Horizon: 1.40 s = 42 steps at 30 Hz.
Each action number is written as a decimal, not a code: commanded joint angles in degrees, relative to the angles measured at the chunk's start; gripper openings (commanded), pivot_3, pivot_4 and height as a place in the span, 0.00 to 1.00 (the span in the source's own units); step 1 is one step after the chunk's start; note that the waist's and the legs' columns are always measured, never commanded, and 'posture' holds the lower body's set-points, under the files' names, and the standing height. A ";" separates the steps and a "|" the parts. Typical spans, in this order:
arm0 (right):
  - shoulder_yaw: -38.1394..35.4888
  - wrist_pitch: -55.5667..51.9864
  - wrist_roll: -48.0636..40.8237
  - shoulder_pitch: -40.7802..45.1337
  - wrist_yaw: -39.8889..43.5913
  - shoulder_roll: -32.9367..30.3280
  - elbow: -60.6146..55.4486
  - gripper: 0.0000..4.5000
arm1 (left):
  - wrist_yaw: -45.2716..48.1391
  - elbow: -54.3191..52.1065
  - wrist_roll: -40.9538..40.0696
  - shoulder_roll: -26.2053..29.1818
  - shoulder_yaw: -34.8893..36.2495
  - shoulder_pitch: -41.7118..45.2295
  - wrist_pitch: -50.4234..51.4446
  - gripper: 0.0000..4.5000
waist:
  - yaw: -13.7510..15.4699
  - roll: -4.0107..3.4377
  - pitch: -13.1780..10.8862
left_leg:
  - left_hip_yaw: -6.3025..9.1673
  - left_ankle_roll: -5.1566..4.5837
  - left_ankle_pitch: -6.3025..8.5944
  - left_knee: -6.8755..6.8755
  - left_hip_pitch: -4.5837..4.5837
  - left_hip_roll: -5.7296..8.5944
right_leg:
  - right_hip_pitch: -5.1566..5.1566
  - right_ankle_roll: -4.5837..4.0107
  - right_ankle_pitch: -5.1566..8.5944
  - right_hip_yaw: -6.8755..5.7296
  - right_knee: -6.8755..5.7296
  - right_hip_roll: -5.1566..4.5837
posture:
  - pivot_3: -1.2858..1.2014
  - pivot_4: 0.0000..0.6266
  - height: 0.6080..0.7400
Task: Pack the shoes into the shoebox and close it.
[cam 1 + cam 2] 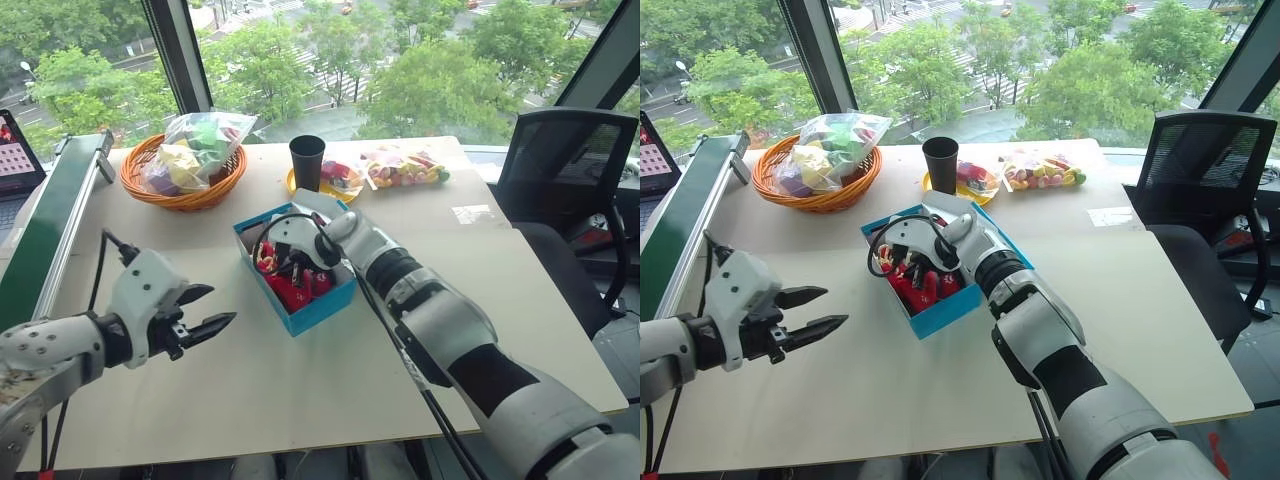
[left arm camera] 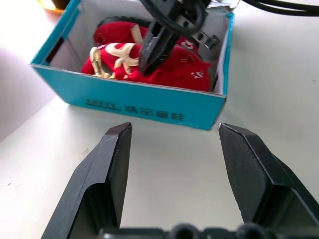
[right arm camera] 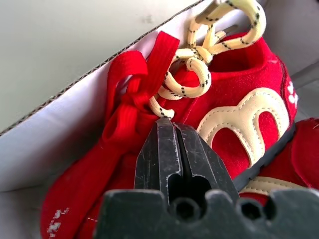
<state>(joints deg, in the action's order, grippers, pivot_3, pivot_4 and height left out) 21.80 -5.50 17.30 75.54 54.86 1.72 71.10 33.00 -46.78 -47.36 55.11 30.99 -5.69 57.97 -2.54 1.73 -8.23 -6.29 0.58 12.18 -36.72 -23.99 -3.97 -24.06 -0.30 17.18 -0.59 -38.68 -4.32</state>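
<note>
The turquoise shoebox (image 1: 322,314) stands open in the middle of the table, and the red shoes (image 1: 296,291) with cream laces lie inside it. My right gripper (image 1: 288,268) reaches down into the box. Its fingers are shut with nothing between them, and the tips rest on a red shoe (image 3: 249,114) just below the lace knot. My left gripper (image 1: 216,306) hangs open over the bare table to the left of the box, pointing at its blue side wall (image 2: 149,107), apart from it.
At the back of the table stand a wicker basket (image 1: 185,178) of bagged items, a black cup (image 1: 306,160), a yellow plate (image 1: 340,182) and a bag of sweets (image 1: 405,170). A green conveyor (image 1: 50,230) runs along the left edge. An office chair (image 1: 570,170) stands at the right.
</note>
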 commanded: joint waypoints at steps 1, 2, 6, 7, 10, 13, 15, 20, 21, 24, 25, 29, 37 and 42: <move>3.14 2.44 4.13 -2.34 -3.60 0.24 2.29 0.02 | -0.53 -1.63 -0.92 0.06 2.52 -0.62 0.27 0.65 | 0.16 0.04 0.02 | 0.02 0.00 0.00 -0.01 0.09 0.00 | 0.08 0.00 0.00 -0.01 -0.03 -0.03 | 0.52 0.24 0.97; 3.63 2.88 4.81 -2.66 -4.22 0.36 2.54 0.02 | -0.68 -1.78 -1.18 0.04 2.57 -0.64 0.29 0.65 | 0.17 0.06 0.04 | 0.02 0.00 0.00 -0.01 0.16 0.00 | 0.14 0.00 0.00 -0.01 -0.06 -0.04 | 0.52 0.24 0.97; 6.62 5.55 8.05 -4.18 -6.83 0.89 2.66 0.02 | -1.85 -2.11 -2.37 0.13 1.79 0.45 0.27 0.65 | 0.12 0.08 0.06 | 0.07 -0.16 0.13 -0.01 0.92 -0.01 | 0.91 -0.02 0.02 -0.04 -0.01 -0.05 | 0.52 0.24 0.97; 6.46 5.62 7.76 -4.15 -6.29 1.10 2.46 0.02 | -2.10 -2.08 -2.73 0.19 1.58 0.79 0.24 0.65 | 0.11 0.09 0.06 | 0.08 -0.26 0.37 0.00 1.09 -0.02 | 1.04 -0.03 0.02 -0.04 -0.01 -0.06 | 0.52 0.24 0.97; 2.56 3.33 4.10 -1.46 -2.23 0.12 0.78 0.02 | -1.86 -1.68 -3.58 0.49 1.39 1.16 0.02 0.65 | 0.13 0.12 0.08 | 0.14 -0.06 0.39 0.00 1.15 0.00 | 1.09 -0.03 0.02 -0.03 -0.10 -0.06 | 0.52 0.24 0.97; -1.88 -1.32 -0.66 1.75 4.10 -1.76 -4.16 0.02 | -1.69 -0.28 -2.33 1.19 0.65 2.08 -0.80 0.65 | 0.29 0.12 0.05 | 0.17 -0.15 0.31 -0.01 1.11 0.01 | 1.04 -0.04 0.01 -0.04 -0.17 -0.06 | 0.52 0.24 0.97; -5.51 -9.42 -5.54 3.43 11.37 -4.80 -12.51 0.02 | -1.37 0.72 -2.30 1.57 -0.24 3.26 -1.17 0.65 | 0.28 0.12 0.03 | 0.18 -0.32 0.20 -0.01 0.92 0.01 | 0.89 -0.04 0.01 -0.05 -0.17 -0.05 | 0.52 0.24 0.97; -10.74 -32.02 -14.52 2.77 21.57 -14.26 -34.78 0.02 | 0.39 3.09 -1.97 2.59 -3.38 6.45 -2.22 0.65 | 0.79 0.12 -0.06 | 0.32 -0.35 0.22 -0.02 0.51 0.00 | 0.68 -0.04 0.01 -0.18 0.03 -0.04 | 0.52 0.24 0.97; -11.03 -34.96 -15.45 1.99 21.69 -15.57 -37.97 0.02 | 0.75 3.46 -1.94 2.72 -3.68 6.90 -2.35 0.65 | 0.86 0.14 -0.05 | 0.33 -0.32 0.25 -0.02 0.49 -0.02 | 0.68 -0.04 0.01 -0.19 0.12 -0.02 | 0.52 0.24 0.97; -10.49 -38.81 -15.30 -4.58 23.86 -26.26 -48.22 0.02 | 2.75 5.82 -2.22 3.86 -6.38 10.92 -2.73 0.65 | 0.91 0.16 -0.04 | 0.25 -0.51 0.52 -0.02 0.47 -0.03 | 0.74 -0.03 0.01 -0.15 0.38 0.03 | 0.52 0.24 0.97; -10.30 -39.29 -15.47 -7.18 24.62 -29.44 -51.52 0.02 | 3.33 6.52 -2.35 4.14 -6.99 12.09 -2.77 0.65 | 1.39 0.17 -0.03 | 0.24 -0.53 0.53 -0.02 0.41 -0.01 | 0.75 -0.02 0.01 -0.19 0.55 0.03 | 0.52 0.24 0.97; -10.22 -46.16 -17.87 -14.19 24.61 -37.88 -61.82 0.02 | 5.67 9.23 -2.93 4.90 -8.13 15.10 -3.20 0.65 | 2.00 0.12 -0.11 | -0.02 -0.60 0.56 -0.20 0.23 0.09 | 0.66 0.22 -0.05 -0.06 0.65 -0.11 | 0.52 0.24 0.97; -8.57 -51.35 -20.48 -31.61 20.53 -46.97 -70.67 0.02 | 9.94 14.24 -0.48 6.14 -15.23 23.01 -4.60 0.65 | 1.57 0.17 -0.15 | -0.11 -0.81 0.66 -0.27 0.32 0.05 | 0.65 0.26 -0.06 0.10 0.60 0.14 | 0.52 0.24 0.97; -11.97 -51.13 -22.27 -38.48 8.59 -35.89 -60.96 0.02 | 11.70 15.89 0.78 6.87 -16.62 25.28 -4.81 0.65 | 1.49 0.21 -0.14 | -0.12 -0.76 0.62 -0.29 0.37 0.01 | 0.69 0.27 -0.06 0.19 0.61 0.27 | 0.52 0.24 0.97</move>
<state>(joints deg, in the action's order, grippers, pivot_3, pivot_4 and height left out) 12.78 -56.62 -3.19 37.46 69.25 -38.27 6.18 43.75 -30.76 -47.24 60.92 13.94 18.32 54.58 -1.05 1.94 -8.37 -6.43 -0.02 12.70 -37.01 -23.58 -3.97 -23.33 -0.03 17.13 -0.38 -38.06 -4.02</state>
